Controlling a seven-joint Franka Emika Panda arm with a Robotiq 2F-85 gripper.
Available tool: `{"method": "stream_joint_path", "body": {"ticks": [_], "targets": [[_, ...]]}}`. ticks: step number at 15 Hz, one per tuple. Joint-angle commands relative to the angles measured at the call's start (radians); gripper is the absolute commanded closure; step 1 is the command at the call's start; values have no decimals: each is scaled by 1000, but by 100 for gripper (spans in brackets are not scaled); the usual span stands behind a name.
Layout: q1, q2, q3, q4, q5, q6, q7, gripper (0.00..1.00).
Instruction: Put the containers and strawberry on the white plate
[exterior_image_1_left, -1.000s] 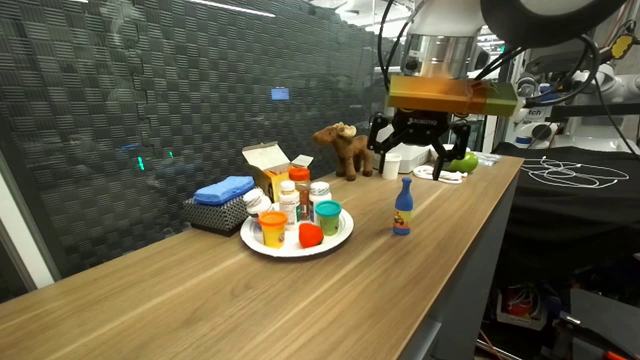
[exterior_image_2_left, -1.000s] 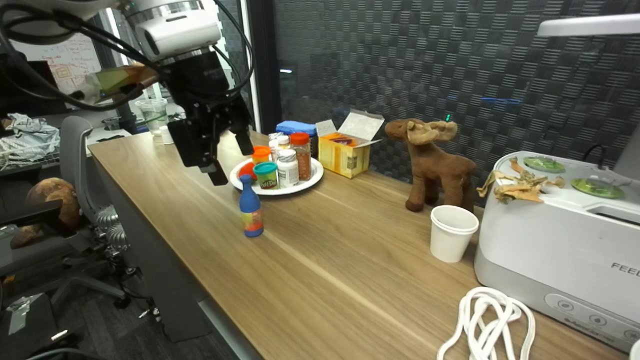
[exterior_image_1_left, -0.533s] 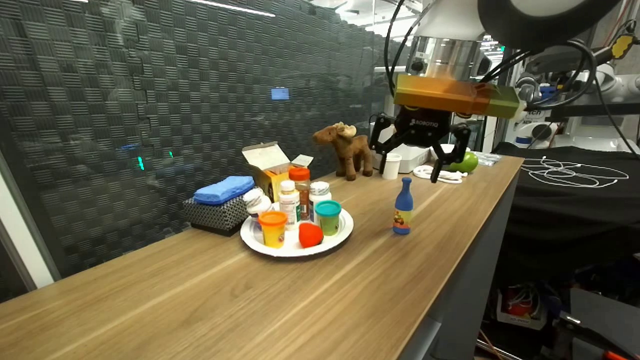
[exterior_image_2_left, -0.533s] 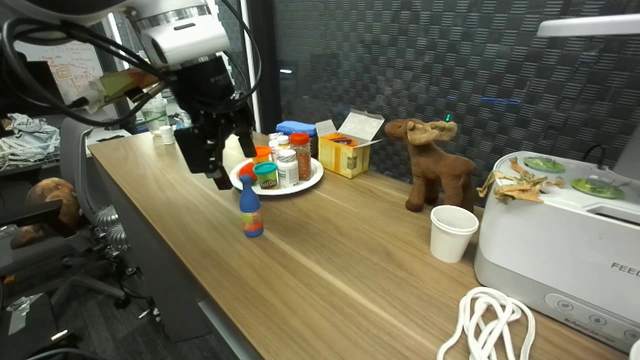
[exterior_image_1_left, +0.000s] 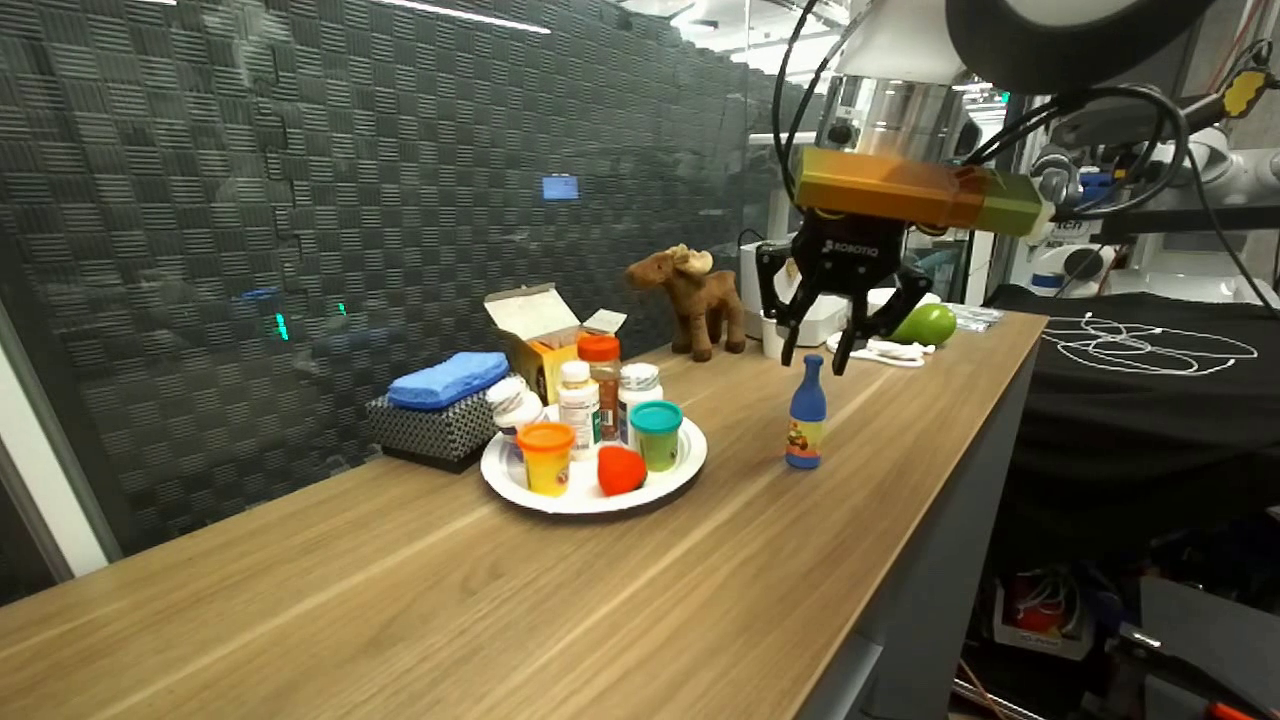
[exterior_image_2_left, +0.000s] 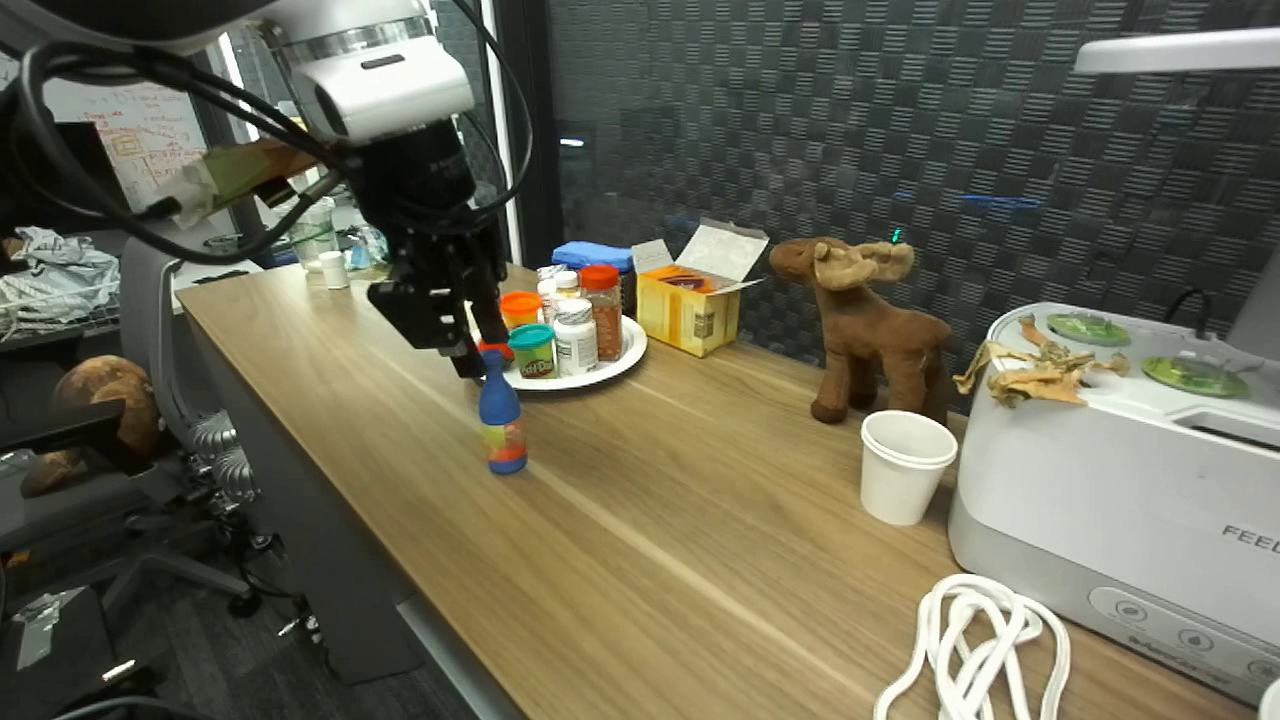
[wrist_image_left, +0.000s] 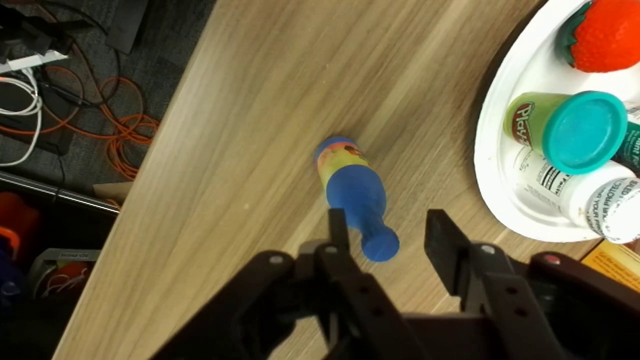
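Note:
The small blue bottle (exterior_image_1_left: 806, 415) stands upright on the wooden counter, apart from the white plate (wrist_image_left: 492, 165). My gripper (wrist_image_left: 387, 220) hangs just over its cap, jaws part-way apart; in the wrist view the cap shows in the gap, with neither finger gripping it. On the plate are the strawberry (exterior_image_1_left: 621, 470), orange-lidded cup (exterior_image_1_left: 546, 460), teal-lidded tub (exterior_image_1_left: 656, 438), red-capped brown bottle (exterior_image_1_left: 601, 380), white pill bottle (exterior_image_1_left: 579, 408) and white-lidded jars (exterior_image_1_left: 640, 392). In an exterior view a finger (exterior_image_2_left: 470, 362) partly covers the strawberry behind.
Behind the plate stand an open yellow box (exterior_image_2_left: 690, 310) and a dark block with a blue cloth (exterior_image_1_left: 448, 380) on top. A brown plush moose (exterior_image_2_left: 870, 330), white paper cups (exterior_image_2_left: 905, 470), a white appliance (exterior_image_2_left: 1120, 480) and a white cord (exterior_image_2_left: 980, 650) occupy the far side.
My gripper has shifted slightly over the blue bottle, and its jaws have drawn closer together over the last half second. Bottle and plate have stayed where they were.

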Motion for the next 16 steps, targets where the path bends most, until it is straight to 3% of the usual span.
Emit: {"method": "stream_joint_path", "body": {"ticks": [1,3,9,16], "targets": [[-13,-9,7,-2,23,9,-31,84],[-13,-7,10,0,19,5,-31,99],[-6,25,42,71,-18,-53,-27,95],[46,158,162,425,-210,-317,-20,95]]}}
